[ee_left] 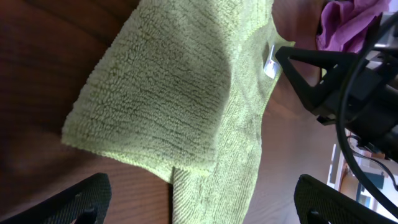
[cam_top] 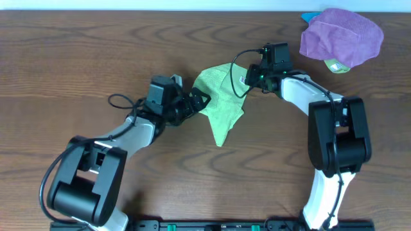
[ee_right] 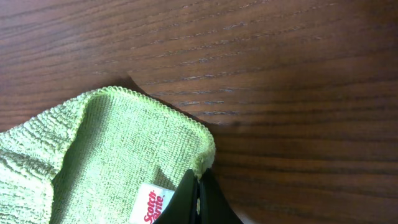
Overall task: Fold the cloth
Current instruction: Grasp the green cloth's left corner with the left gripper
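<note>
A green cloth [cam_top: 220,102] lies crumpled in the middle of the wooden table, partly folded over itself, with a narrow tail pointing to the front. My right gripper [cam_top: 248,79] is shut on the cloth's right edge near its white label [ee_right: 153,204], as the right wrist view shows [ee_right: 200,186]. My left gripper [cam_top: 200,99] is open at the cloth's left edge. In the left wrist view its two fingers [ee_left: 202,202] stand wide apart on either side of the cloth [ee_left: 180,106], not touching it.
A purple cloth [cam_top: 341,36] lies bunched at the back right of the table, over something green and blue. Black cables run from both wrists above the table.
</note>
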Robot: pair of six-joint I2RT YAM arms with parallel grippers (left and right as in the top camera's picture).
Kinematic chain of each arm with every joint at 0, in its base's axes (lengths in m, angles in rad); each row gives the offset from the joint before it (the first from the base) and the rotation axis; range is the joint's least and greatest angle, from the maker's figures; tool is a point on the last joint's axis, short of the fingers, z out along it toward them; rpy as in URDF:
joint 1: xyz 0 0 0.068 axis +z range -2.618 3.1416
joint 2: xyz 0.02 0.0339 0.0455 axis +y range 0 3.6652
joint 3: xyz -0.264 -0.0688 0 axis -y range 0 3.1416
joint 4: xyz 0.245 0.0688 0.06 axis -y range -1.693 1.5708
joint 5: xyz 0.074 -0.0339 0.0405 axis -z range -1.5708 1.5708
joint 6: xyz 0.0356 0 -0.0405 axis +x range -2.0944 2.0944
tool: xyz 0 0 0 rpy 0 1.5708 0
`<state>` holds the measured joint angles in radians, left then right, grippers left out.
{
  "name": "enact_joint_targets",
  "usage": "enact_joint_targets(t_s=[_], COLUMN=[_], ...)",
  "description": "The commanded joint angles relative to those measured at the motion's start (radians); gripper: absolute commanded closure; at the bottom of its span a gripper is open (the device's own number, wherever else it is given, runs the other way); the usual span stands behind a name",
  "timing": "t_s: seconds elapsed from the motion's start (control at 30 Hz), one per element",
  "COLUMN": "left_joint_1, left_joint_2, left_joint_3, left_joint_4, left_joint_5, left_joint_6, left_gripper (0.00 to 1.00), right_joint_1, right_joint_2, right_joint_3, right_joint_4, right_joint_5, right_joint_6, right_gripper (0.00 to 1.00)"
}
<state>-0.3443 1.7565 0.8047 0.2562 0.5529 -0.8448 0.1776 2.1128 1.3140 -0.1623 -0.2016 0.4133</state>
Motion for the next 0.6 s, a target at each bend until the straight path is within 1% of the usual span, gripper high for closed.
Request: enact_joint_targets(t_s=[0.0,0.1,0.2,0.33,0.4,0.57], left_joint_1=[-0.014,-0.019,-0.023,-0.023,-0.023,-0.028], left_joint_2=[0.039,0.061,0.061,0.063,0.064,0.068], left_joint_3=[0.014,0.014,0.014,0.014,0.014,0.014], left_joint_4=[0.026,0.072,0.101,0.104,0.104,0.104], left_joint_5=[-0.017,-0.009,-0.010,-0.026,-0.033,-0.040], left_joint_6=[-0.049,-0.078,-0.080,-0.080,-0.080,-0.080], left_gripper=[0.05,0.05,0.05,0.04,0.01,0.01], right_joint_1=[-0.008,-0.008,-0.008,-0.008,-0.008,-0.008], right_joint_2=[0.014,0.014,0.014,0.014,0.014,0.014], right_joint_3=[-0.003,-0.003,-0.003,-0.003,-0.003,-0.003], right_joint_4=[-0.002,-0.002,-0.003,-0.003,-0.003,-0.002], right_joint_5=[0.003,0.003,0.003,0.003,0.003,0.003], right_joint_6=[0.001,0.001,0.001,0.001,0.001,0.001], right_gripper=[0.99,0.99,0.99,0.99,0.99,0.99])
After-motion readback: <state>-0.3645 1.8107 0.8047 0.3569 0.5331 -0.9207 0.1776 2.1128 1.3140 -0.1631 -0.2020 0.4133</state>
